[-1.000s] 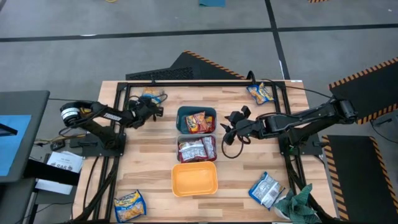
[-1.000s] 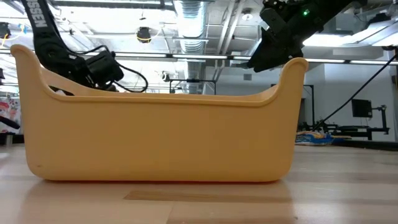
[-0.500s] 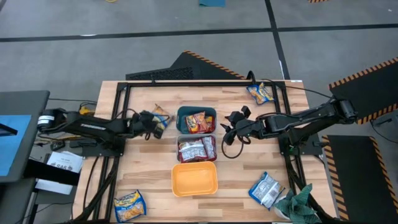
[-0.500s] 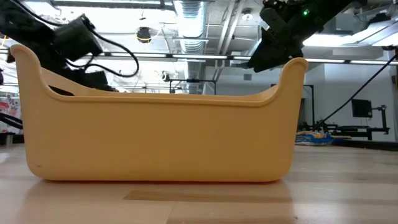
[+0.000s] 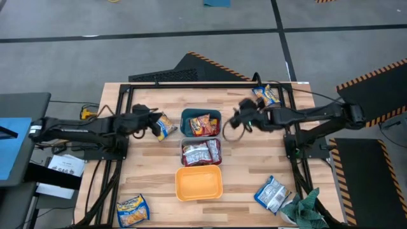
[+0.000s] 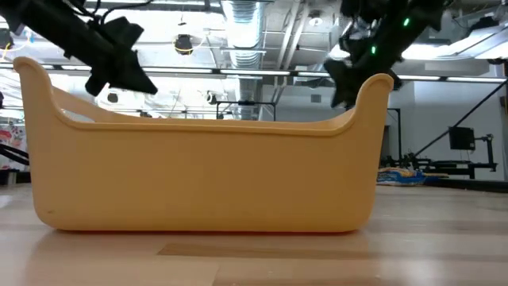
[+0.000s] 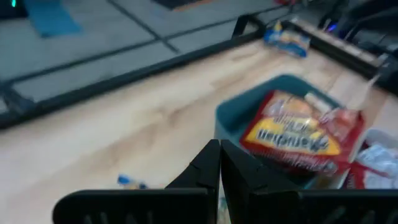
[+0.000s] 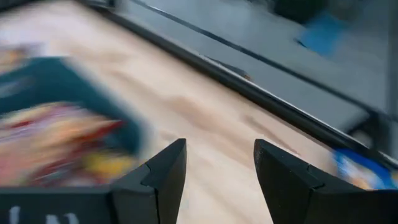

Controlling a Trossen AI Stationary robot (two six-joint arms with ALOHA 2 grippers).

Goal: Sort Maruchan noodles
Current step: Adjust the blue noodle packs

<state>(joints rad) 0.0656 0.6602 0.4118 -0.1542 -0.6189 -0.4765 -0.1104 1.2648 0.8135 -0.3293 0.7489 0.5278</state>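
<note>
My left gripper (image 5: 154,123) hovers just left of the teal bin (image 5: 184,114), shut on nothing, above a yellow-and-blue noodle packet (image 5: 165,126) on the table. In the left wrist view its fingers (image 7: 211,163) are closed together over the table. My right gripper (image 5: 236,119) is open (image 8: 217,146) on the right of the teal bin and touches nothing. The teal bin holds red-orange packets (image 5: 200,124). The white bin (image 5: 183,151) holds silver-white packets (image 5: 200,153). More packets lie flat on the table: yellow ones (image 5: 266,95) (image 5: 131,210) and a silver one (image 5: 272,194). My left gripper holds nothing between its two shut fingers. The fingers come from the table's left, and the yellow-and-blue packet lies below them toward the teal bin.
The orange bin (image 5: 181,184) sits nearest the near edge and fills the low view (image 6: 198,175), hiding the table behind it. A green rag (image 5: 306,208) lies at the near right corner. A black frame (image 5: 210,85) runs along the far edge.
The yellow-and-blue packet has shifted along the table toward the right and the near side, and my left gripper has risen empty, staying shut. My right gripper has moved toward the far edge, staying open.
</note>
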